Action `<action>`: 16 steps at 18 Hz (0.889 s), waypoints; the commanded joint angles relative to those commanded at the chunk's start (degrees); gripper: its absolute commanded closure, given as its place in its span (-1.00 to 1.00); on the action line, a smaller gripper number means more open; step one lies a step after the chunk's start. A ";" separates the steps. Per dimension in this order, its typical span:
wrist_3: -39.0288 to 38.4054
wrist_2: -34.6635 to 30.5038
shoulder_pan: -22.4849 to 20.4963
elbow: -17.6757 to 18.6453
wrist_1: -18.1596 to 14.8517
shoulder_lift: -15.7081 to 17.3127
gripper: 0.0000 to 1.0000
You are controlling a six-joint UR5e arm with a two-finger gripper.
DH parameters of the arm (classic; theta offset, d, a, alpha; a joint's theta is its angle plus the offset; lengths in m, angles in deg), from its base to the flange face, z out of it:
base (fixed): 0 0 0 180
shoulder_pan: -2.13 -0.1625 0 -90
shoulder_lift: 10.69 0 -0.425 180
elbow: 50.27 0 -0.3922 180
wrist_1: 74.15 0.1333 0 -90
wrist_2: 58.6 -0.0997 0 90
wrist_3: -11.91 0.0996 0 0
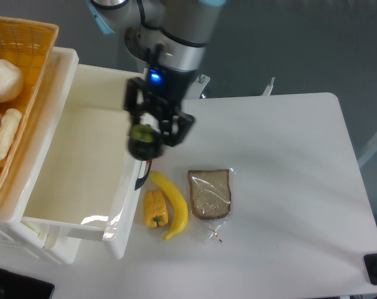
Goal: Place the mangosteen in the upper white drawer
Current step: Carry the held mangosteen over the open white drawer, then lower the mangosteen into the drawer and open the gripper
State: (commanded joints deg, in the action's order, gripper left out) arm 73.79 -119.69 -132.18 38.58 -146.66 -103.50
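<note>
The mangosteen (143,141), dark with green lobes on top, hangs in my gripper (146,138), which is shut on it. It is in the air over the front wall of the upper white drawer (76,162), near the black handle (144,168). The drawer stands pulled out at the left, and nothing lies inside it. The image of the gripper is slightly blurred by motion.
A yellow banana (172,205) and a yellow pepper (156,208) lie just right of the drawer front. A wrapped bread slice (209,194) sits beside them. A yellow woven basket (26,37) with pale buns stands at the far left.
</note>
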 joint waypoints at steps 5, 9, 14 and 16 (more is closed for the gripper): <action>0.61 -0.09 2.55 0.97 0.35 -1.58 0.82; 0.61 -0.79 4.31 1.06 0.35 -3.51 0.77; 0.70 -4.39 6.86 1.23 0.35 -5.45 0.54; 0.44 -4.57 6.95 1.23 0.26 -5.80 0.33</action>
State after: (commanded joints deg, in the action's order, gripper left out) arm 74.23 -124.26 -125.23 39.81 -146.40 -109.30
